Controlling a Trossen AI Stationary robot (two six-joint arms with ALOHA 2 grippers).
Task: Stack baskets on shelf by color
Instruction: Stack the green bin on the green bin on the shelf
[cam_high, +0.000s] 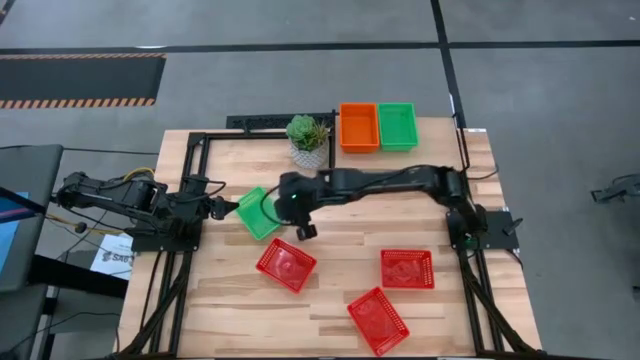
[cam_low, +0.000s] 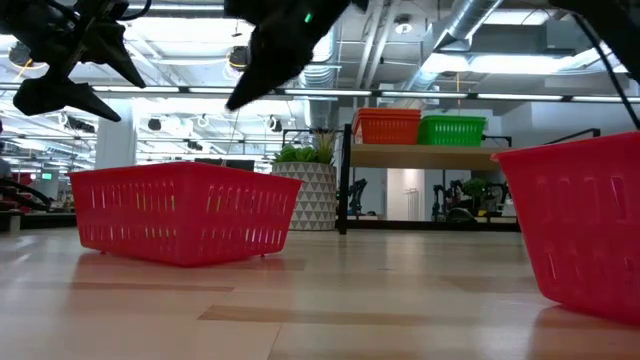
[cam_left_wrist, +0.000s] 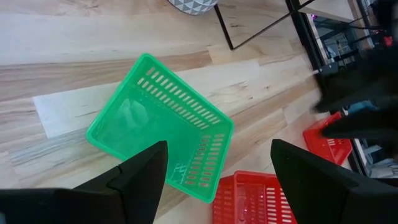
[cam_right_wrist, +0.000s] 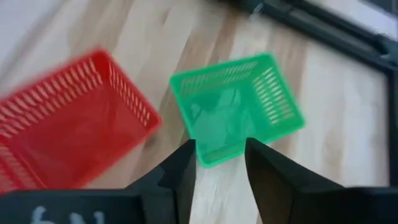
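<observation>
A green basket (cam_high: 258, 213) rests bottom-down on the table left of centre; it also shows in the left wrist view (cam_left_wrist: 161, 130) and the right wrist view (cam_right_wrist: 236, 115). My left gripper (cam_high: 222, 208) is open just left of it, above the table, its fingers (cam_left_wrist: 137, 180) wide apart. My right gripper (cam_high: 303, 228) is open and empty above the table by the basket's right corner. Three red baskets (cam_high: 286, 265) (cam_high: 407, 268) (cam_high: 378, 320) lie on the near half of the table. An orange basket (cam_low: 388, 125) and a second green basket (cam_low: 452, 128) stand on the shelf (cam_low: 430, 156).
A white-potted plant (cam_high: 308, 140) stands on the table just left of the shelf. A black frame (cam_high: 200, 150) runs along the table's far left. The nearest red basket (cam_right_wrist: 68, 146) lies close beside the green one. Bare wood shows between the green basket and the shelf.
</observation>
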